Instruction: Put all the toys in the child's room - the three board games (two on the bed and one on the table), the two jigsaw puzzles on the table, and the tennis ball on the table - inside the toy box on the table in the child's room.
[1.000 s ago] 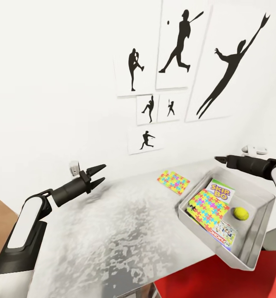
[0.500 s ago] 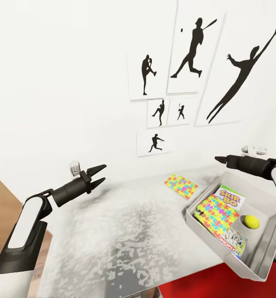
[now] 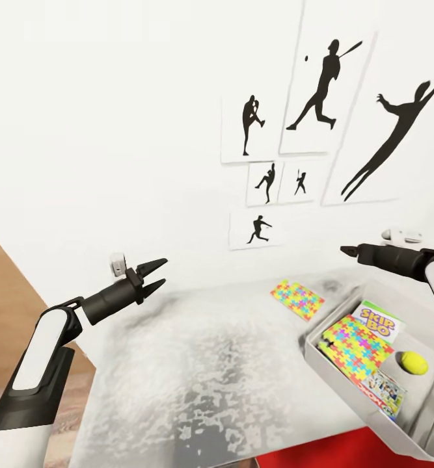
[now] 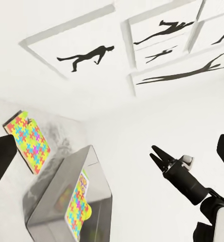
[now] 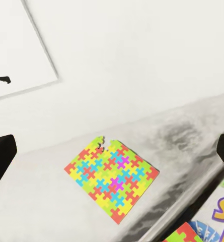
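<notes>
Both claws hang free, gripping nothing: the left gripper [image 3: 155, 273] spread, the right gripper [image 3: 344, 249] spread too. One jigsaw puzzle [image 3: 297, 299] lies on the table [image 3: 197, 364] just below the right claw (outside the bin), and beside it the toy box [image 3: 321, 333] holds the tennis ball [image 3: 413, 363].

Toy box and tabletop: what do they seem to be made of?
The toy box looks like smooth pale grey plastic or metal, with thin sloped walls that have a dull, even sheen; which of the two is unclear. The table top looks like polished stone or laminate, with grey-white mottling and soft glossy patches. As a simulator render, both are guesses from texture.
</notes>
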